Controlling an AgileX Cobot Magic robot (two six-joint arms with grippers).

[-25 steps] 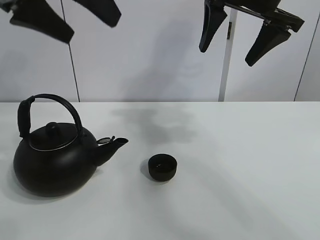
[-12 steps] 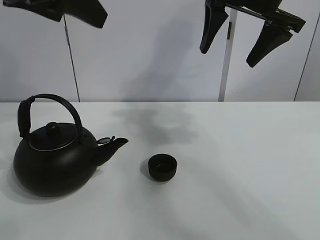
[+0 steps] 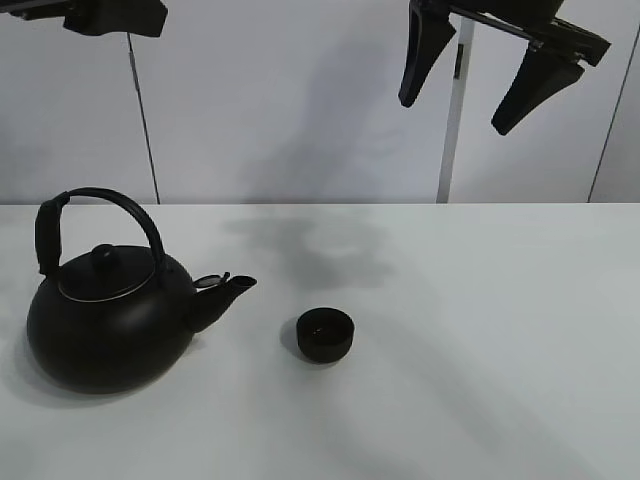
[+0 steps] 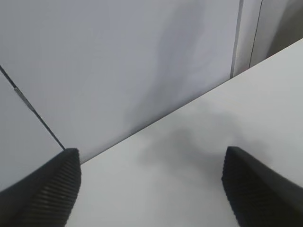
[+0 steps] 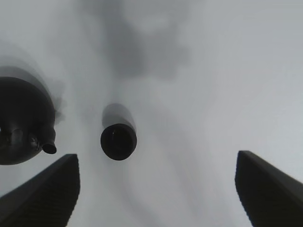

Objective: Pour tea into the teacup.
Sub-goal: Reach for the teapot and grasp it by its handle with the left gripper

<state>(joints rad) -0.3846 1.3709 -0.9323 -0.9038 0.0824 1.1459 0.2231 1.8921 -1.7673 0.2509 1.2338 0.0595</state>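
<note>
Over the tabletop (image 3: 480,330), exterior high view: right gripper (image 3: 455,113) hangs high above the right half, jaws spread wide, nothing between them. Left gripper (image 3: 110,15) shows only in part at the upper left, and its state is not readable from this view. Teacup (image 3: 325,335) stands upright near the middle of the tabletop, slightly toward the left edge. It is small, low, round, matte black, has no handle, and its mouth faces up. The interior is dark and the contents cannot be told. Kettle (image 3: 110,320), large, round and black, sits near the left edge. Its spout (image 3: 225,295) points toward the teacup, and the two stand apart.

Left wrist view: left gripper (image 4: 151,189) has its ribbed fingers (image 4: 42,194) far apart and holds nothing. Beyond them the tabletop's back edge meets the wall (image 4: 118,56).

Right wrist view: right gripper (image 5: 156,194) is spread and empty, well above the tabletop. Teacup (image 5: 118,141) appears as a dark round rim, with the kettle (image 5: 21,123) beside it, not touching.
</note>
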